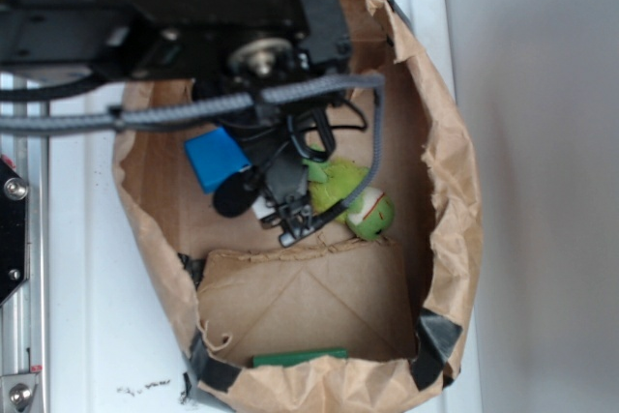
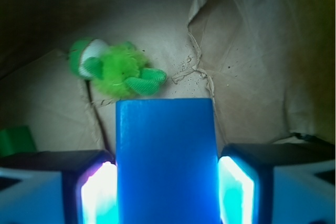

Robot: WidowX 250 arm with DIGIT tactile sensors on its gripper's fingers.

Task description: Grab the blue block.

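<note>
Item: blue block (image 2: 166, 161)
Look: flat bright blue slab, smooth plain faces
Pose: long axis pointed away in the wrist view
Place: inside a brown paper bag (image 1: 440, 191)

bag (image 1: 445, 171): on the table (image 1: 77, 268), holding everything
block (image 2: 166, 156): between the gripper (image 2: 167, 192) fingers, touching both
plush toy (image 2: 113, 68): just beyond the block
flat block (image 1: 300, 358): against the bag's near wall

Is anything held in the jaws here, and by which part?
The blue block: the gripper has a jaw against each of its two long side faces, with one end sticking out ahead.
</note>
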